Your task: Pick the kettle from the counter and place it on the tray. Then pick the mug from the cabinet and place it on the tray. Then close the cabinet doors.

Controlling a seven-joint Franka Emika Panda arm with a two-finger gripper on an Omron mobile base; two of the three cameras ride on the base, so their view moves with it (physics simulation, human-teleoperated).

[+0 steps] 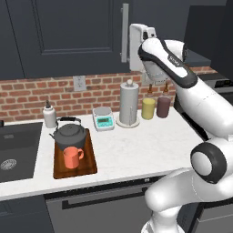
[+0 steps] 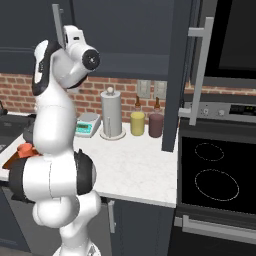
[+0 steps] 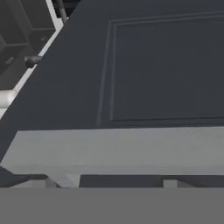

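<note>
Glossy white arm (image 1: 205, 109) reaches up to the panelled cabinet doors (image 3: 166, 65).
Round grey kettle (image 1: 69, 134) and orange mug (image 1: 72, 157) sit on the wooden tray (image 1: 90, 164); finger spread can't be judged.

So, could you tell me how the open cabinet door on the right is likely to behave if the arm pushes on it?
The cabinet door is a tall panelled slab, so it will probably stay stiff and swing rather than flex. It looks heavy for a light nudge. Its flat painted face may let the tool slide; the long bar handle seems a surer contact.
</note>
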